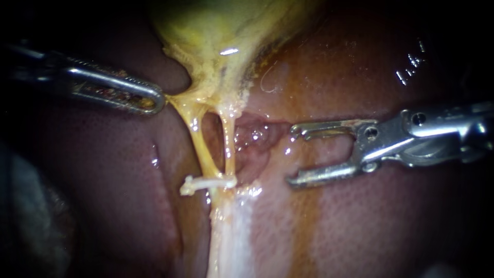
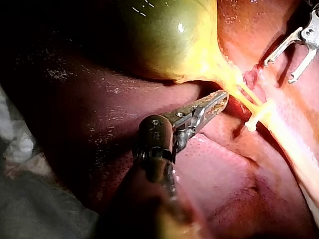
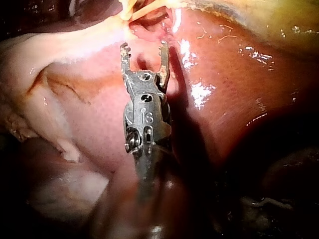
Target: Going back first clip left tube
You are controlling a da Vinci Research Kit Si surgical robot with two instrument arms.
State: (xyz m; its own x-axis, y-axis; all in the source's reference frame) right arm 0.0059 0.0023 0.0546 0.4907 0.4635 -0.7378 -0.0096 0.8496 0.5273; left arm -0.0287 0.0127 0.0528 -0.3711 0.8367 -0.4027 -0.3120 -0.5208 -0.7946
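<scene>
Nearest the lens in the left wrist view, the left instrument point(image 2: 223, 97) has a dark, blurred shaft, and only its jaws are sharp. They lie closed on a fold of yellow tissue at the neck of the gallbladder point(image 2: 169, 35), which is drawn to a point at their tip. How deep the bite goes cannot be made out. The gallbladder is a greenish-yellow sac cut off by the frame edge, and its contents cannot be seen through the wall.

In the endoscope view the left instrument's shaft fades into shadow. The right instrument point(image 1: 290, 154) stands well apart from the tubes over the liver point(image 1: 360, 221). Its jaws are spread wide, with nothing gripped and only liver showing behind the gap.

Two yellow tubes run down from the gallbladder's neck: the left tube point(image 1: 198, 139) and the right tube point(image 1: 227, 144). They converge at a white clip point(image 1: 208, 183) that lies crosswise where they meet, its tail projecting toward the left instrument's side. Whether the clip closes on the left tube alone or on both cannot be told. Below it the tubes are lost in a pale, glaring band.

In the right wrist view the tubes are cut off just ahead of the jaws. Grey cloth point(image 2: 35, 209) lies beside the liver in the left wrist view, mostly in shadow.
</scene>
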